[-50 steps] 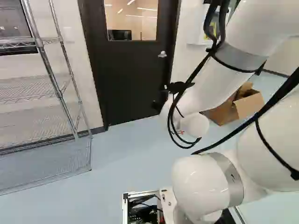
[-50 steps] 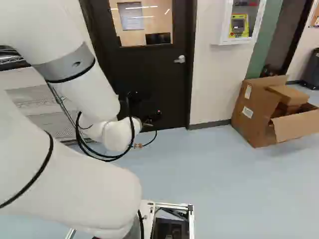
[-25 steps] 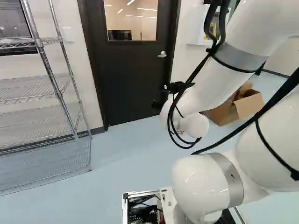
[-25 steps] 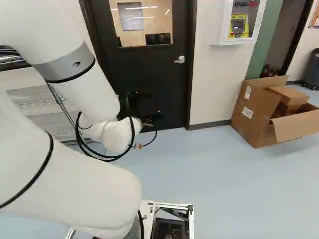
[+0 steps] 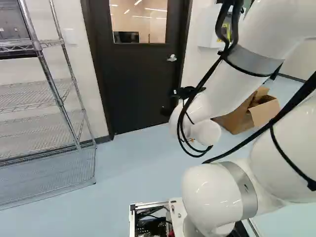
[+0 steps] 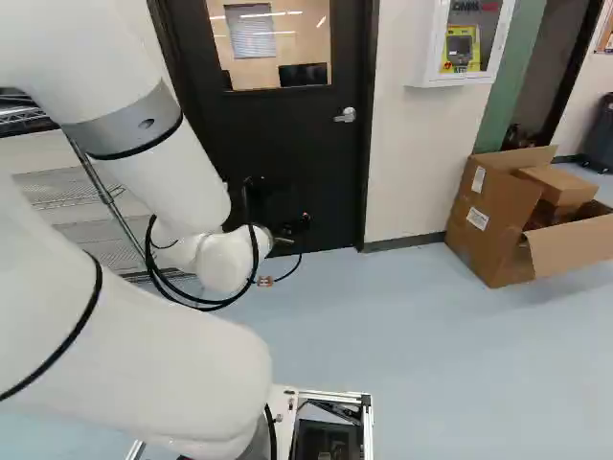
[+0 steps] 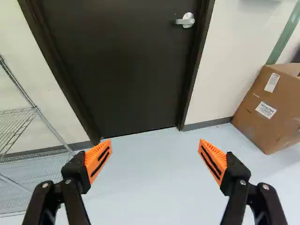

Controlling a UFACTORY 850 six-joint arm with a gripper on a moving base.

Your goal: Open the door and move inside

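Door (image 5: 138,74): the dark door is seen shut in its frame, at the far side of the floor (image 6: 412,335), with a window (image 5: 138,22) set in its upper part.
Handle (image 7: 187,20): a silver lever is mounted near the door's right edge; it is touched by nothing.
Gripper (image 6: 284,218): it is held out toward the door, well apart from the handle.
Jaws: they are spread wide, with nothing gripped; the orange pads (image 7: 97,160) are faced toward each other across bare space, and floor is seen between and beyond them.
Arm (image 6: 163,168): it is stretched forward from the base, bent at its joints.
Left: a wire rack (image 5: 54,98) is stood near the wall, short of the door.
Right: an open cardboard box (image 6: 498,220) is set on the floor, close to the wall; a white wall cabinet (image 6: 431,48) is fixed between door and box, higher up, with a yellow device (image 6: 461,48) inside.
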